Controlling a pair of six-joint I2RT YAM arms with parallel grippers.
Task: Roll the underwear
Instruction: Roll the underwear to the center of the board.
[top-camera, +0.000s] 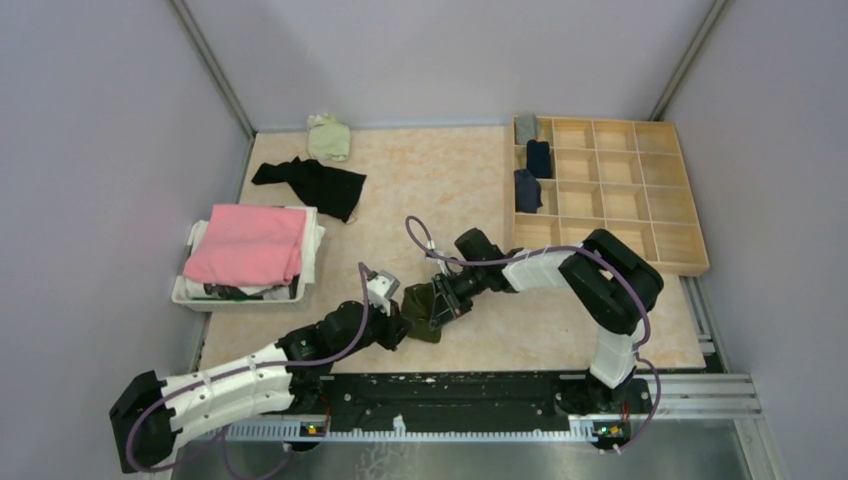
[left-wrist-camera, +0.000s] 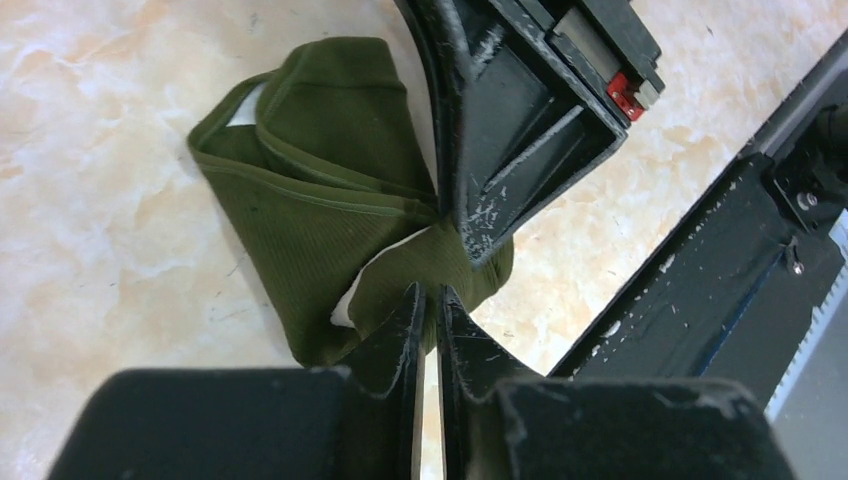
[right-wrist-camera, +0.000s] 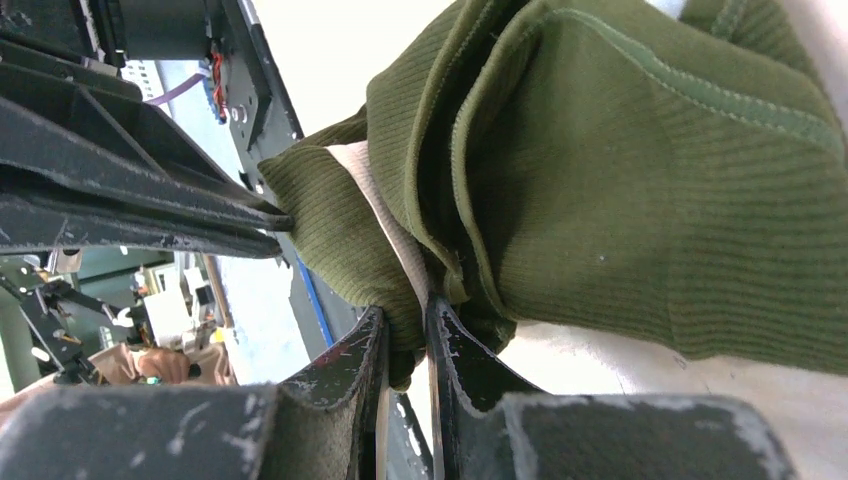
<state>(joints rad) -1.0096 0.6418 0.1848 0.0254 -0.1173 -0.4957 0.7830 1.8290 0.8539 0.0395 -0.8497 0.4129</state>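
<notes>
The olive green underwear (top-camera: 424, 312) lies on the beige marbled worktop (top-camera: 450, 180) at the lower middle of the top view, close to the near edge and between the two arms. It is a ribbed piece, folded over on itself into a thick bundle, with a paler inner lining showing at the fold.

The left gripper (left-wrist-camera: 428, 296) reaches in from the lower left. Its jaws are nearly together, empty just above the olive fabric. The right gripper (right-wrist-camera: 405, 322) comes in from the right, and its jaws are closed on a fold of the same garment, with cloth and lining squeezed between them. The two grippers meet almost tip to tip at one edge of the bundle. In the left wrist view the rest of the cloth spreads away toward the upper left of the frame and rests on the worktop.

At the upper right of the top view sits a wooden compartment tray (top-camera: 690, 266). Its left column holds a grey roll (top-camera: 525, 127) in the top cell, an upper navy roll (top-camera: 538, 158) in the cell below, and a lower navy roll (top-camera: 527, 190) in the third.

At the left, a white basket (top-camera: 240, 300) carries a folded pink cloth (top-camera: 247, 243). Beyond it, toward the upper left, a dark garment (top-camera: 310, 183) lies spread loose on the worktop. A pale green garment (top-camera: 328, 137) sits bunched near the back wall.
</notes>
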